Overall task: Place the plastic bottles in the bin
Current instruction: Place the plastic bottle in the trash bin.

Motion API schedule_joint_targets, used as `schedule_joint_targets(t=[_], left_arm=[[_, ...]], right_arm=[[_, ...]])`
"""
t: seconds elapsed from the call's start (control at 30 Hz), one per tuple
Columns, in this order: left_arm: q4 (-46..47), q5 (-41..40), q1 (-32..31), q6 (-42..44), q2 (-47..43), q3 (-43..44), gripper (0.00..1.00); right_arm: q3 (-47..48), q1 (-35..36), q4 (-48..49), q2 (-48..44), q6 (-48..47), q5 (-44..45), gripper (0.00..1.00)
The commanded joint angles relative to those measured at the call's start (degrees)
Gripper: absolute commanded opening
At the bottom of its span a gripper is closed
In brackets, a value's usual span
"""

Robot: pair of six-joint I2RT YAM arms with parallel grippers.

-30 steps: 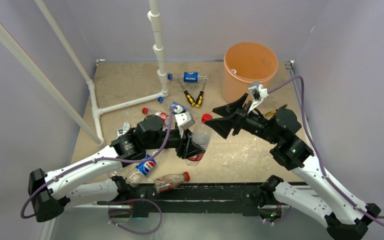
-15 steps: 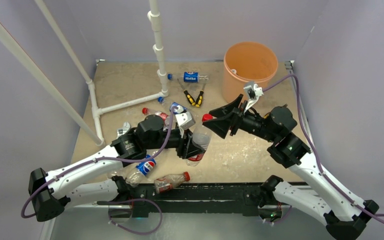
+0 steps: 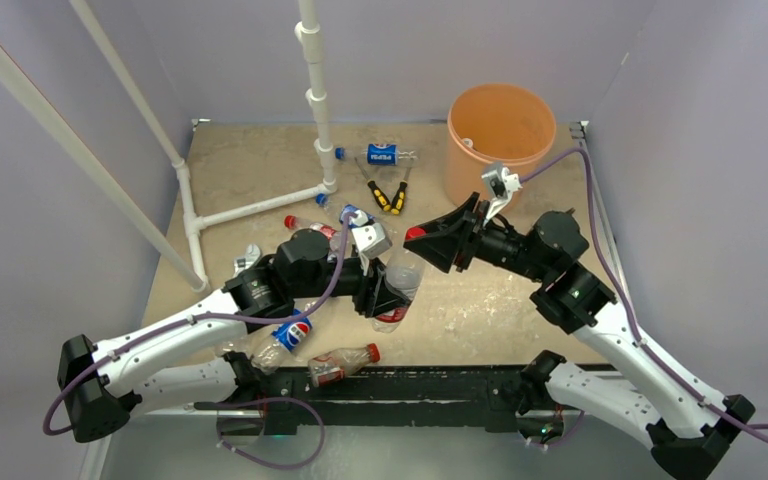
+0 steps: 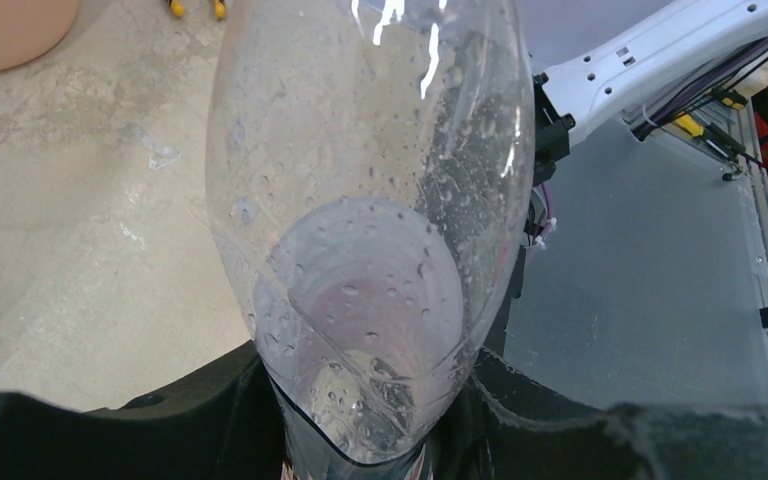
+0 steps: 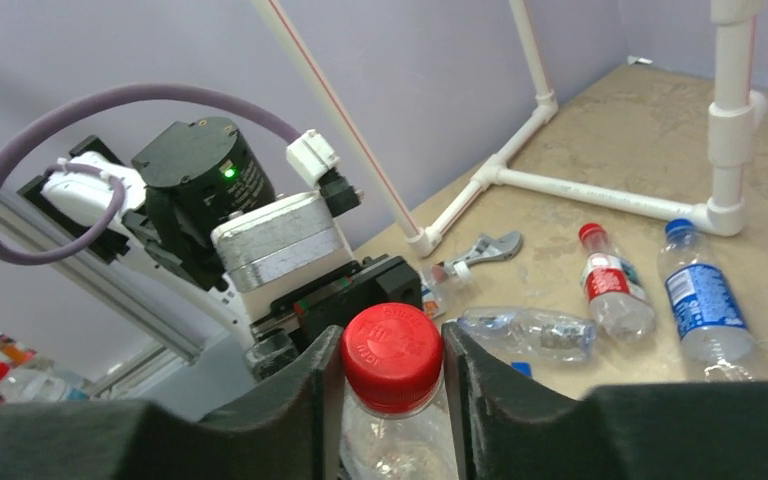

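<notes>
A clear plastic bottle point(image 3: 400, 285) with a red cap point(image 5: 393, 357) is held off the table between both arms. My left gripper point(image 3: 384, 300) is shut on its lower body, and the wet clear bottle wall point(image 4: 370, 200) fills the left wrist view. My right gripper point(image 5: 393, 352) is shut on the red cap, with a finger point(image 5: 325, 385) pressed against each side. The orange bin point(image 3: 500, 125) stands at the far right, behind the right gripper point(image 3: 422, 240). More bottles lie on the table: a blue-label one point(image 3: 381, 154), a red-capped one point(image 3: 310, 227) and a Pepsi one point(image 3: 290, 335).
A white pipe frame point(image 3: 315, 100) rises at the back left. Yellow-and-black screwdrivers point(image 3: 388, 195) lie to the left of the bin. A wrench point(image 5: 485, 250) lies by the pipe's foot. A red-gold bottle point(image 3: 343, 362) rests at the near edge.
My right gripper has moved left onto the held bottle's red cap and closed from wide open onto it. The left arm and the bottle have stayed put.
</notes>
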Motion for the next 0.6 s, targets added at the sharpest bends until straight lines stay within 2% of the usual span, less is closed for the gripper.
schedule_joint_targets(t=[0.0, 0.1, 0.13, 0.2, 0.27, 0.3, 0.4, 0.57], left_arm=[[0.7, 0.3, -0.2, 0.3, 0.0, 2.0, 0.35], [0.1, -0.8, -0.2, 0.0, -0.1, 2.3, 0.5], [0.0, -1.4, -0.2, -0.1, -0.3, 2.3, 0.56], [0.0, -3.0, -0.2, -0.6, -1.1, 2.2, 0.72], [0.2, -4.9, -0.2, -1.1, -2.5, 1.8, 0.82], [0.3, -5.7, -0.2, -1.3, -3.4, 1.6, 0.92], [1.8, -6.9, -0.2, -1.6, -6.1, 0.3, 0.98], [3.8, -7.1, -0.2, -1.8, -8.5, -1.2, 0.99]], right_arm=[[-0.8, 0.1, 2.2, -0.5, -0.1, -0.7, 0.32], [-0.6, 0.1, 1.4, -0.4, -0.7, -0.4, 0.05], [-0.4, 0.1, 0.9, -0.5, -0.9, 0.2, 0.0], [-0.3, 0.1, 0.3, -0.9, -1.2, 1.1, 0.0], [0.0, 0.0, 0.1, -1.7, -1.4, 1.8, 0.0], [0.2, 0.1, 0.0, -2.2, -1.6, 2.1, 0.0], [0.8, 0.1, -0.2, -3.6, -1.9, 2.7, 0.0], [0.1, 0.1, 1.1, -5.7, -1.2, 4.6, 0.0]])
